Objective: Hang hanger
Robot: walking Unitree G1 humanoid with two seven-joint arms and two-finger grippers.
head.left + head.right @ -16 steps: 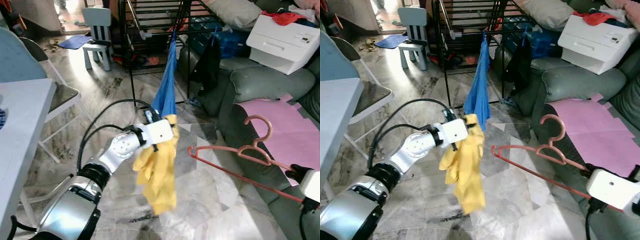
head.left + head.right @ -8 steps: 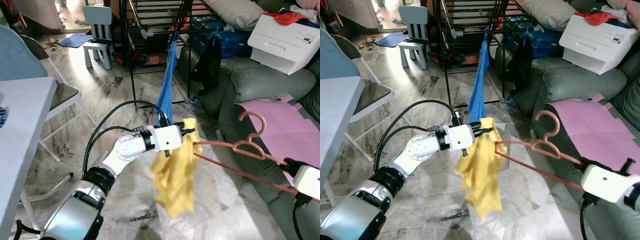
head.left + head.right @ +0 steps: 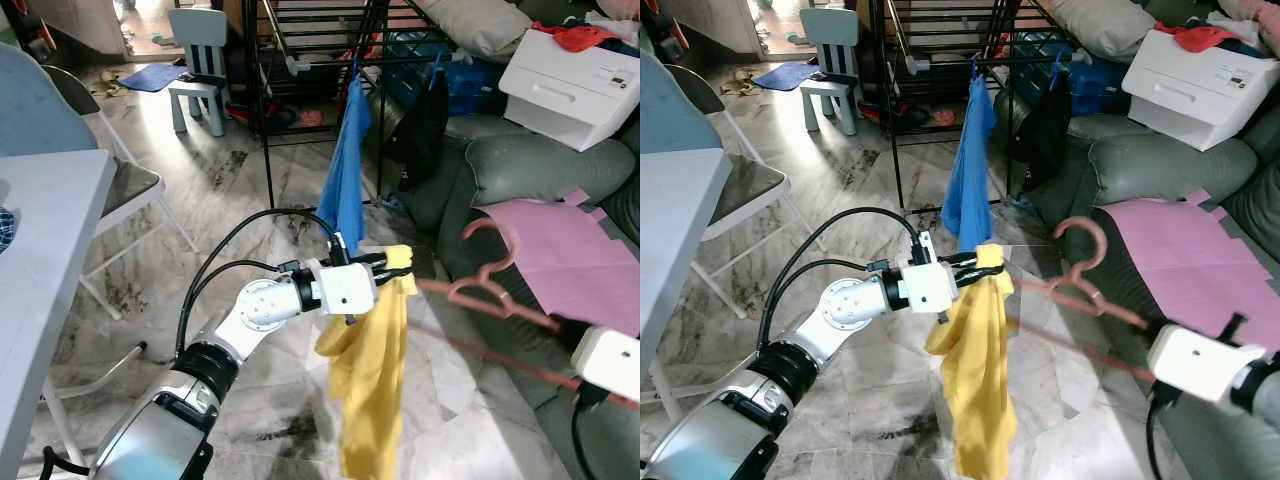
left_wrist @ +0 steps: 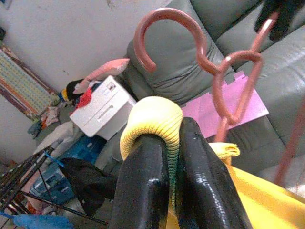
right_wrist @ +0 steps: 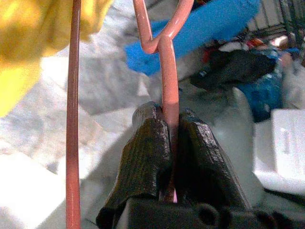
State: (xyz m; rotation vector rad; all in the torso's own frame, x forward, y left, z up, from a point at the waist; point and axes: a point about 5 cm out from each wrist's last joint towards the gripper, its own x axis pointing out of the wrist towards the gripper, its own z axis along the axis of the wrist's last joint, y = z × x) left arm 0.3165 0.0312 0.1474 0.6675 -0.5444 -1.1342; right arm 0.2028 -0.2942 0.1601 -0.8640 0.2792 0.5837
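Silver left arm (image 3: 200,370) here, built of rounded metal segments with a ribbed black ring between them, and black cables (image 3: 225,260) looping off it in wide arcs. At the wrist sits a boxy white housing (image 3: 347,289), a small dark mark on its face. Left gripper (image 4: 171,157): two long glossy black fingers. Right gripper (image 5: 169,143): the same black fingers (image 5: 147,152), finely ridged; behind it another white block (image 3: 1192,363) with a black cable (image 3: 1152,430)

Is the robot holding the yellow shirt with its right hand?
No, the yellow shirt is pinched in the left gripper, while the right gripper clamps the pink hanger.
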